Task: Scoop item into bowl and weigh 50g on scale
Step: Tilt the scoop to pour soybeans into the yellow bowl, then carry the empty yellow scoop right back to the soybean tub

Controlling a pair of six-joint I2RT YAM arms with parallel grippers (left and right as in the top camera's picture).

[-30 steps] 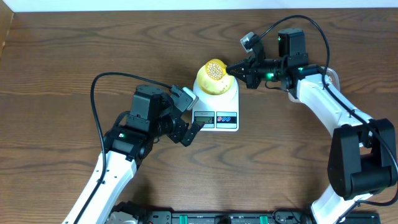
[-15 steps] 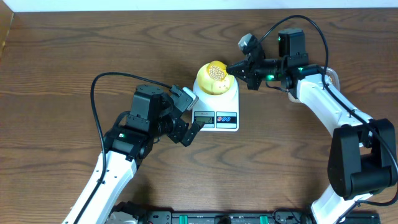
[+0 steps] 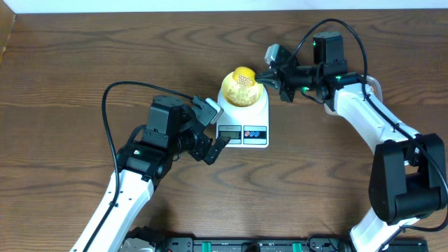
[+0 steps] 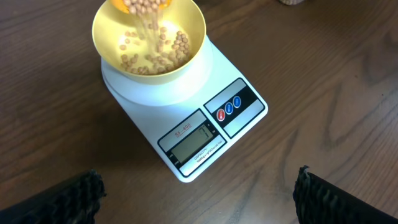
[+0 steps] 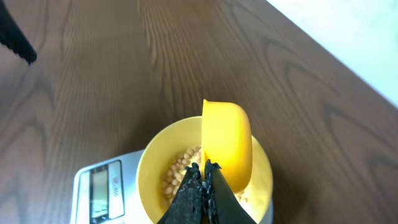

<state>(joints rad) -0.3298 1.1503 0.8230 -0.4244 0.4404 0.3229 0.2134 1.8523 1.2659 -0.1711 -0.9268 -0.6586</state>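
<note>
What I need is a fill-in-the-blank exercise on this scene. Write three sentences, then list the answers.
1. The yellow bowl sits on the white ____.
2. The right gripper is closed on a yellow ____ tipped over the bowl.
3. Small tan ____ are dropping into the bowl.

Missing words: scale; scoop; beans.

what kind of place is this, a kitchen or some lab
Probably a robot lab bench, not a kitchen: left arm and right arm at a wooden table, beans falling from a scoop into a bowl on a scale.
</note>
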